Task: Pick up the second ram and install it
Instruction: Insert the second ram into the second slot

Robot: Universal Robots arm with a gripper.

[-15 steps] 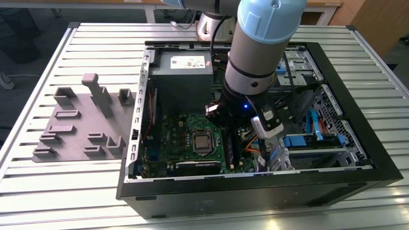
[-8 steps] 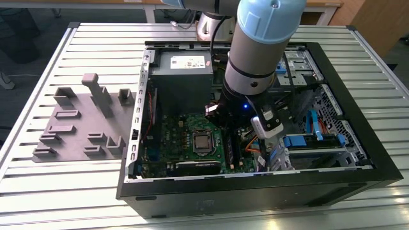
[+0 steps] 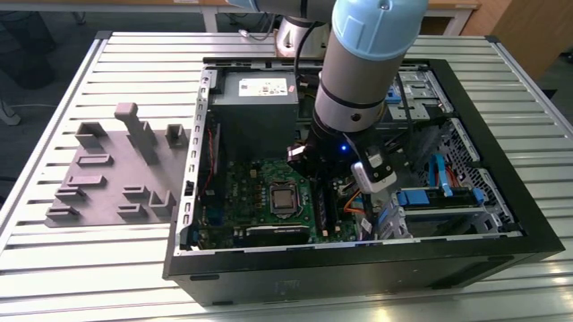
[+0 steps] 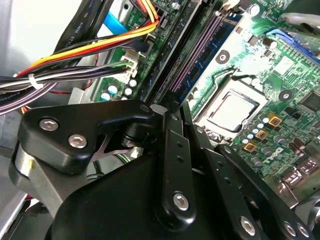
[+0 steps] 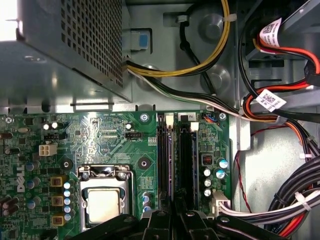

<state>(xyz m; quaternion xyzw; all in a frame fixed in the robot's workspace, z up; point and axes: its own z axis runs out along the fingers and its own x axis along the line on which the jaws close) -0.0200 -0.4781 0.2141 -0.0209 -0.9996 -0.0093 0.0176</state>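
Note:
The second ram (image 5: 172, 160) shows edge-on as a thin dark strip standing along the long black memory slots (image 5: 186, 155), beside the CPU socket (image 5: 102, 202). In the second wrist view it is a purplish-blue strip (image 4: 197, 60) running up from the fingertips. My gripper (image 5: 175, 212) hangs right over the slots with its black fingers (image 5: 161, 222) drawn close on either side of the stick, shut on it. In the exterior view the gripper (image 3: 324, 180) is down inside the open computer case (image 3: 501, 235), over the green motherboard (image 3: 241, 194).
The grey power supply (image 3: 255, 100) stands just behind the slots. Bundles of black, red and yellow cables (image 5: 280, 115) crowd the side by the drive bays (image 3: 439, 198). A grey fixture plate (image 3: 117, 178) with upright blocks lies on the slatted table at the exterior view's left.

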